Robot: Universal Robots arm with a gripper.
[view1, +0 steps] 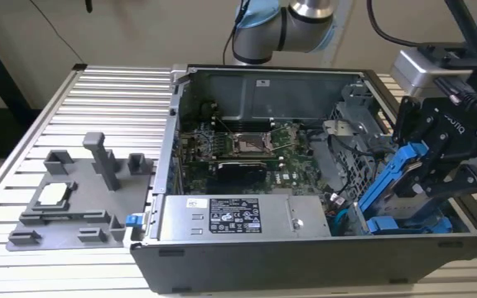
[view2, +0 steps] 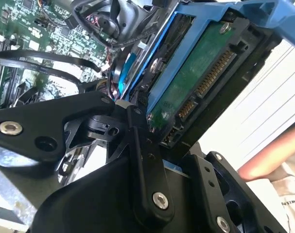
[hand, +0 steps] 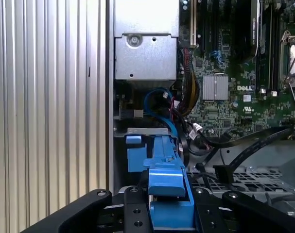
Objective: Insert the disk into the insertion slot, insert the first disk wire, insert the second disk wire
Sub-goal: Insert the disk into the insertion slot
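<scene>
At four o'clock of the open black computer case (view1: 305, 261), the black gripper (view1: 437, 164) clamped the tilted silver-grey, blue-framed disk (view1: 392, 180) over the grey sheet-metal insertion slot (view1: 412, 208); its tilt could jam it on the rim.

Grey fixture plate (view1: 60, 231) on slatted metal table (view1: 114, 93); labelled power-supply box (view1: 230, 217) beside green motherboard (view1: 240, 144).

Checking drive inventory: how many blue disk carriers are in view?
2. One frames the disk gripped tilted by the claw at the exterior view's right; a second carrier lies below it inside the case. More may be hidden.
</scene>
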